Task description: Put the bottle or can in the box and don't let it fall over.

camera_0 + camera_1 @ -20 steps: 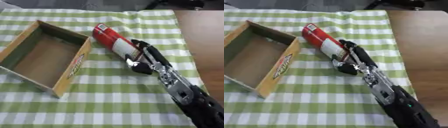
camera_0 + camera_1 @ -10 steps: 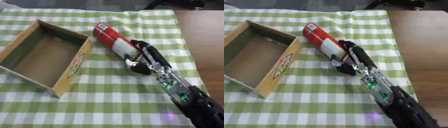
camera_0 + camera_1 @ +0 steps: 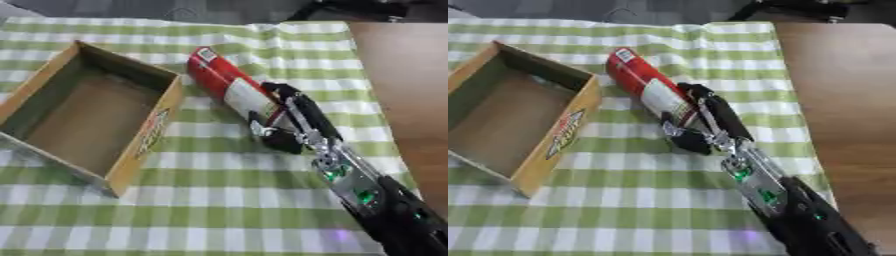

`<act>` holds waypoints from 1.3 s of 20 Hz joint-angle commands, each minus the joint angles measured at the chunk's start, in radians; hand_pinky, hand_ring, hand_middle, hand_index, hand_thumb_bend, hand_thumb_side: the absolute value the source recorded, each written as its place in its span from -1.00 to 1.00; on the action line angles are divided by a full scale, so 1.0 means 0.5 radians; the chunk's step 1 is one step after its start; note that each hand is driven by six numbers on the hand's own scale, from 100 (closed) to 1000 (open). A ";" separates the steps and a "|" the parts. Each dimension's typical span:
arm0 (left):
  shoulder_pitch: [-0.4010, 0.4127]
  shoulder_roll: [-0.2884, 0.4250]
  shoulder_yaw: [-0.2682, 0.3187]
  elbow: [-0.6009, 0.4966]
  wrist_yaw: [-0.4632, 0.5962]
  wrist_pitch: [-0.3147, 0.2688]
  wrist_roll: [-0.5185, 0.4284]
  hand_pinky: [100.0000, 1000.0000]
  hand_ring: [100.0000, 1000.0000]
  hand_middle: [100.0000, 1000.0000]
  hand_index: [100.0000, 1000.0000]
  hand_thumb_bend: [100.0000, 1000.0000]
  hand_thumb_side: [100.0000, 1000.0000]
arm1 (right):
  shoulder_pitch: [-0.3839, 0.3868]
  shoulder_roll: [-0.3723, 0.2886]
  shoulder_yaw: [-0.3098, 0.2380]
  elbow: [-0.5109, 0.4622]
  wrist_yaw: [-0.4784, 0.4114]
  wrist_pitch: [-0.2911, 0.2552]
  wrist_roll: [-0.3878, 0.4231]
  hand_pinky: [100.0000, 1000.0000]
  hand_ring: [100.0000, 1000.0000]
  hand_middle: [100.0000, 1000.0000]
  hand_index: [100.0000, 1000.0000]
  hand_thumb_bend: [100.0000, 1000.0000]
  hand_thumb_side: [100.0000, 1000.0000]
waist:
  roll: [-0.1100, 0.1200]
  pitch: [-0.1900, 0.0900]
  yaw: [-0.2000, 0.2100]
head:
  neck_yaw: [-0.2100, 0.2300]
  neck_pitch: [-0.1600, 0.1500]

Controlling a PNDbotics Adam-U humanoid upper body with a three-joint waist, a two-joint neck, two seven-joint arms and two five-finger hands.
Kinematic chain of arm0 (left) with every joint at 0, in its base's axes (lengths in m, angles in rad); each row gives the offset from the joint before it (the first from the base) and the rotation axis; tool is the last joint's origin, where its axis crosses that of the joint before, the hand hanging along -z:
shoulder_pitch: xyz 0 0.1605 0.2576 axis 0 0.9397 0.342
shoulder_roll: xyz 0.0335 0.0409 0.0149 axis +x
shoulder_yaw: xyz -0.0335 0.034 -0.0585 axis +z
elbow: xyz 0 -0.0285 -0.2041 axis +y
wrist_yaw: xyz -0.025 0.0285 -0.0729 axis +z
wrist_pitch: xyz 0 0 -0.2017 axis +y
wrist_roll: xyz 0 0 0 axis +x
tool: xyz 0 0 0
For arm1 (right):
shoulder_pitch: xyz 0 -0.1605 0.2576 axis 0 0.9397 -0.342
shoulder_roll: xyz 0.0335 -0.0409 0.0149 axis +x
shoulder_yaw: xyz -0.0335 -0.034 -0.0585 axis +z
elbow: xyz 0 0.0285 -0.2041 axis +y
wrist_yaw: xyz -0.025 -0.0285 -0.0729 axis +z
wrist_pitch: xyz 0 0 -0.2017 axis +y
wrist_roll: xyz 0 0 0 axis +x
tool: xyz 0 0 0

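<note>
A red can with a white label (image 3: 226, 84) lies on its side on the green checked cloth, just right of the box. Its free end points to the far left. My right hand (image 3: 287, 121) has its fingers and thumb curled round the near end of the can. The open cardboard box (image 3: 54, 88) stands at the left, empty inside. My left hand is out of sight.
The checked cloth (image 3: 201, 205) covers most of the table. Bare brown tabletop (image 3: 401, 95) shows along the right side. My right forearm (image 3: 367, 195) runs from the lower right corner to the can.
My right hand's fingers have stayed round the can's near end. The can and the box lie where they were.
</note>
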 commanded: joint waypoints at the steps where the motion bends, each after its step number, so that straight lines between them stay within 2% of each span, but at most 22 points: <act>1: -0.020 0.027 0.022 -0.042 0.009 -0.004 -0.001 -0.01 -0.07 0.22 0.33 -0.98 0.39 | -0.017 -0.042 -0.004 -0.070 -0.048 -0.019 -0.054 -0.63 0.32 0.15 0.56 -1.00 -1.00 | -0.017 0.000 0.000 | -0.005 -0.021; 12: -0.018 0.028 0.022 -0.042 0.012 -0.002 -0.002 0.00 -0.07 0.22 0.33 -0.98 0.39 | -0.022 -0.059 -0.016 -0.187 -0.227 -0.077 -0.152 -0.64 0.28 0.13 0.55 -1.00 -1.00 | -0.010 -0.004 -0.004 | -0.007 -0.019; 14: -0.018 0.028 0.022 -0.042 0.013 -0.001 -0.003 0.00 -0.07 0.22 0.33 -0.98 0.39 | -0.022 -0.064 -0.021 -0.209 -0.239 -0.092 -0.172 -0.67 0.26 0.11 0.54 -1.00 -1.00 | -0.009 -0.004 -0.006 | -0.007 -0.019; 17: -0.018 0.028 0.022 -0.041 0.014 0.001 -0.006 0.00 -0.07 0.23 0.33 -0.98 0.39 | -0.021 -0.068 -0.028 -0.241 -0.251 -0.112 -0.211 -0.87 0.12 0.02 0.52 -1.00 -1.00 | -0.007 -0.004 -0.009 | -0.006 -0.019; 26: -0.017 0.028 0.023 -0.042 0.015 0.003 -0.009 0.01 -0.06 0.22 0.33 -0.98 0.39 | -0.022 -0.076 -0.032 -0.302 -0.253 -0.151 -0.317 -0.87 0.10 0.01 0.48 -1.00 -1.00 | -0.005 -0.006 -0.012 | -0.007 -0.019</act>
